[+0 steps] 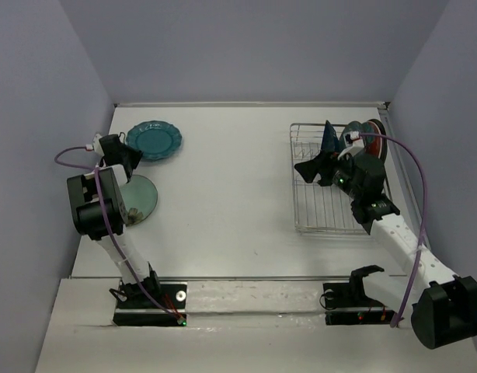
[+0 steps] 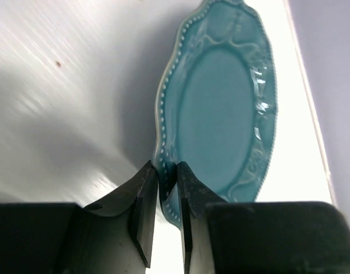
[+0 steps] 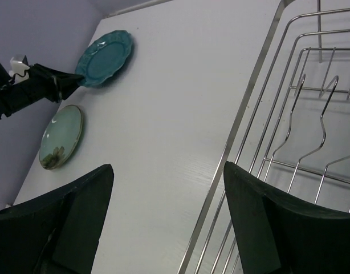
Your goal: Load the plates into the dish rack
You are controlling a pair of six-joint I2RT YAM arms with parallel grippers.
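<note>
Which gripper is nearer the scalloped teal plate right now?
Left. The left gripper has its jaws closed on the rim of the scalloped teal plate. The right gripper is far across, over the dish rack, jaws open and empty.

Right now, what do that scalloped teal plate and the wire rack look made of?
Scalloped teal plate: likely glazed ceramic; glossy highlights on its raised beaded rim, though plastic can't be ruled out. Dish rack: thin silver metal wire, probably chromed or stainless steel; bright reflections run along the bent rods.

Left end effector (image 2: 168, 174) pinched narrow, right end effector (image 3: 168, 171) spread wide
</note>
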